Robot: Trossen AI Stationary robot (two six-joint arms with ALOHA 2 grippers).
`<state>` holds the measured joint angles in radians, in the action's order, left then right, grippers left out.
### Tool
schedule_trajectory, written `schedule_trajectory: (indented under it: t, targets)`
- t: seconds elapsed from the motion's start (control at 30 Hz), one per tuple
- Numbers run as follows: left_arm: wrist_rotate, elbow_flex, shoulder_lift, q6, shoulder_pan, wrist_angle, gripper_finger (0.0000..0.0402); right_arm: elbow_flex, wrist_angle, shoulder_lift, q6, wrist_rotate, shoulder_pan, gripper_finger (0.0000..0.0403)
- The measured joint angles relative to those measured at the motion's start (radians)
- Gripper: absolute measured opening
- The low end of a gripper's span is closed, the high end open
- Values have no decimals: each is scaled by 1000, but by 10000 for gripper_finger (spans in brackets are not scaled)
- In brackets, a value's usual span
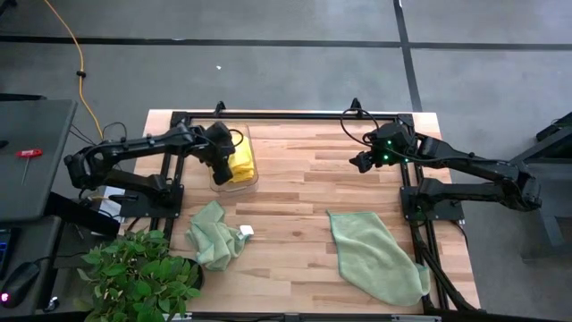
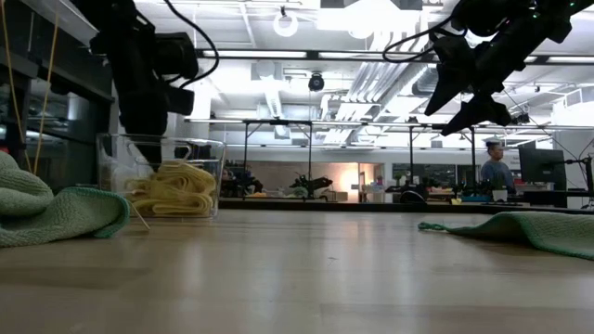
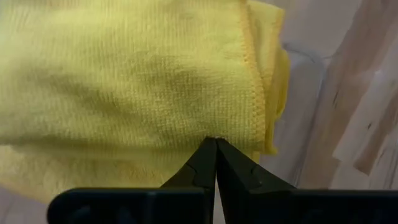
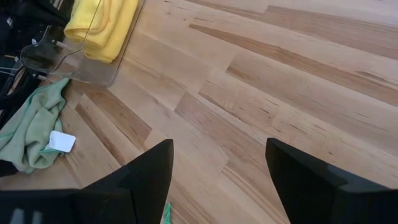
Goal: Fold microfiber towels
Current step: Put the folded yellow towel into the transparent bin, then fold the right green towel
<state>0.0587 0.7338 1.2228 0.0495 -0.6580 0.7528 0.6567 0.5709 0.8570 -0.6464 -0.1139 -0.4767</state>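
A pale wooden tabletop [image 1: 295, 179] of butcher-block planks fills the middle of the high view. Toward its upper left stands a clear bin [image 1: 234, 182] holding yellow towels [image 1: 241, 159]. A crumpled green towel [image 1: 214, 235] with a white tag lies at the lower left, and a second green towel [image 1: 371, 255] lies spread out at the lower right, reaching the tabletop's bottom edge.

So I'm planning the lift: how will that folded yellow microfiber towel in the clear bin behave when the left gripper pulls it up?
The folded yellow microfiber towel will probably drape and unfold, since only its hemmed edge is pinched by the left gripper. It looks thin, so likely light. The clear plastic bin may shift if cloth drags its wall.
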Motion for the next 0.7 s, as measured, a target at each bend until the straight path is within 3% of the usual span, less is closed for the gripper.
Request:
schedule_trajectory:
  t: [0.13, 0.43, 0.57, 0.7]
  targets:
    - [-22, 42, -3, -48, -2, 46, 1, 0, -7, 0, 7, -4, 0, 248]
    - [-30, 315, -42, -125, 33, 160, 0, 0, -74, 0, 112, -151, -1, 248]
    - [5, 370, -47, -250, 120, 5, 0, 0, -40, 0, 205, -242, 1, 248]
    - [-22, 363, -16, -368, 267, -206, 0, 0, 16, 0, 284, -261, 1, 247]
